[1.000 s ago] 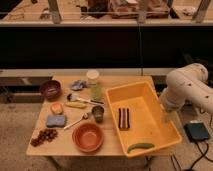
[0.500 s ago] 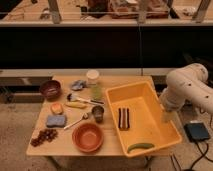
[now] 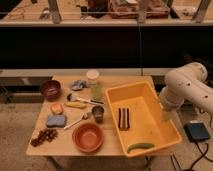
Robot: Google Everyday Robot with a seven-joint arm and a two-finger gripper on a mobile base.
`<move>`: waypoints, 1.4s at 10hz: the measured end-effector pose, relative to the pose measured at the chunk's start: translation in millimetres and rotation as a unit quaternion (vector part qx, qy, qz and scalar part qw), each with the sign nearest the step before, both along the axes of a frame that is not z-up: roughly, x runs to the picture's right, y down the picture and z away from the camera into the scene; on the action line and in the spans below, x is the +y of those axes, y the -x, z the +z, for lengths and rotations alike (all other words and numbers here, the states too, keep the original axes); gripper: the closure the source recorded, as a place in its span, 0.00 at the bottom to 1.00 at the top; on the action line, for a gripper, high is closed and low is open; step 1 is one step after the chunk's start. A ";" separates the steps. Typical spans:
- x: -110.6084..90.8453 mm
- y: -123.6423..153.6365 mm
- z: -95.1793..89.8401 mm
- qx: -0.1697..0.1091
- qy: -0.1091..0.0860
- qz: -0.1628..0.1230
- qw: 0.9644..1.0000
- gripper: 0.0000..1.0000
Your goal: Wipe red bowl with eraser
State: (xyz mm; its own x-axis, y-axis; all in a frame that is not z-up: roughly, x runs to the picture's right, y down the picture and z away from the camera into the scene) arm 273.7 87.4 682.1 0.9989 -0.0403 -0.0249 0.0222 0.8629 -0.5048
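The red bowl [image 3: 88, 137] stands upright near the front edge of the wooden table [image 3: 67, 150], with its plain inside showing. The eraser [image 3: 123, 118], a dark striped block, lies on the floor of the yellow bin [image 3: 150, 90] at the table's right end. My white arm [image 3: 186, 89] reaches in from the right. My gripper [image 3: 166, 116] hangs down over the bin's right wall, well right of the eraser and far from the bowl. It holds nothing that I can see.
Left of the bin are a dark maroon bowl [image 3: 50, 89], blue sponge [image 3: 56, 121], grapes [image 3: 43, 136], banana [image 3: 76, 105], brush [image 3: 83, 99], spoon [image 3: 77, 120], dark cup [image 3: 98, 113], tall green cup [image 3: 93, 84] and a cloth [image 3: 78, 85]. A green vegetable [image 3: 140, 147] lies in the bin.
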 end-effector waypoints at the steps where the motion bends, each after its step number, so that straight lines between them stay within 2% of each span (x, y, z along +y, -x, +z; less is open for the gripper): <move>1: -18.7 17.5 1.1 -0.019 -0.008 -0.030 0.999 0.35; 3: -35.3 56.1 6.3 -0.052 -0.014 -0.077 0.996 0.35; 5: -47.4 108.8 15.6 -0.088 -0.018 -0.140 0.986 0.35; 6: -50.4 124.6 18.5 -0.098 -0.019 -0.158 0.982 0.35; 11: -49.7 126.5 19.0 -0.100 -0.018 -0.166 0.981 0.35; 12: -48.3 130.9 21.6 -0.118 -0.024 -0.174 0.977 0.35; 13: -45.1 136.8 24.5 -0.149 -0.031 -0.189 0.970 0.35; 14: -40.7 150.0 25.6 -0.204 -0.043 -0.228 0.951 0.35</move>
